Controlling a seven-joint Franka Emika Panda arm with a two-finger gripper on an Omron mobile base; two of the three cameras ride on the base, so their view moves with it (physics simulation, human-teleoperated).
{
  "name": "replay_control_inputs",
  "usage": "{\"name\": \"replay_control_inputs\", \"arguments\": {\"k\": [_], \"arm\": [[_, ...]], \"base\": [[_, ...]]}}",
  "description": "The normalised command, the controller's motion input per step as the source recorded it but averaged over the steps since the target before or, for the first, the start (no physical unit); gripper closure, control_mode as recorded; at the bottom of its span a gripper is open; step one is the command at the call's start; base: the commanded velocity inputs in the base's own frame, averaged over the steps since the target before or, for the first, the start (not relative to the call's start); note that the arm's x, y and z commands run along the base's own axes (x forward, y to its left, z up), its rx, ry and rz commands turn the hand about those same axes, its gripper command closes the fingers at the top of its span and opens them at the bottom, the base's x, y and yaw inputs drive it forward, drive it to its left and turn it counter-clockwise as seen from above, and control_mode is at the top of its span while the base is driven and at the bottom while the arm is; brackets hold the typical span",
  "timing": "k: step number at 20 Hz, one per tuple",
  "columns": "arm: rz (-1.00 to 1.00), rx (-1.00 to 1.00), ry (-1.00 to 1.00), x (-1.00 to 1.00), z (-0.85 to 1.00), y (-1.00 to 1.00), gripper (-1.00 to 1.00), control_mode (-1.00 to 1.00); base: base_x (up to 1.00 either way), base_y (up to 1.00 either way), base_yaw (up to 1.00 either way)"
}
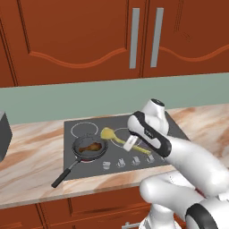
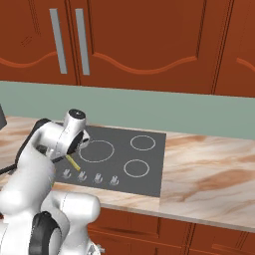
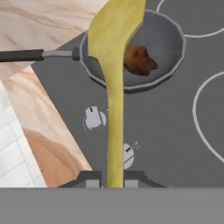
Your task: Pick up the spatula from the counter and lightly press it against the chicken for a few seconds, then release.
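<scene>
The hand [image 3: 114, 180] is clenched on the handle of the yellow spatula [image 3: 114, 87], whose blade hangs over the pan [image 3: 173, 40] at the cooktop's [image 3: 166, 131] front left corner, seemingly just beside the chicken [image 3: 140, 60].

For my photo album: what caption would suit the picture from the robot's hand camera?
The gripper holds a yellow spatula pointed toward the chicken in a pan on the stovetop.
</scene>
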Motion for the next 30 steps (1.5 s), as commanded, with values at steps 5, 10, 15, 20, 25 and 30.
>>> {"name": "replay_control_inputs", "arguments": {"k": [5, 10, 15, 20, 25, 30], "arm": [[0.04, 0.0, 0.07, 0.14, -0.12, 0.34, 1.0, -1.0], [0.03, 0.0, 0.04, 0.04, -0.22, 0.24, 1.0, -1.0], [0.03, 0.0, 0.02, 0.01, -0.4, 0.16, 1.0, -1.0], [0.03, 0.0, 0.0, 0.0, -0.23, 0.03, 1.0, -1.0], [0.03, 0.0, 0.0, 0.02, -0.08, 0.04, 1.0, -1.0], [0.02, 0.0, 0.0, 0.02, -0.02, 0.0, 1.0, -1.0]], "base": [[0.0, 0.0, 0.0], [0.0, 0.0, 0.0], [0.0, 0.0, 0.0], [0.0, 0.0, 0.0], [0.0, 0.0, 0.0], [0.0, 0.0, 0.0]]}}
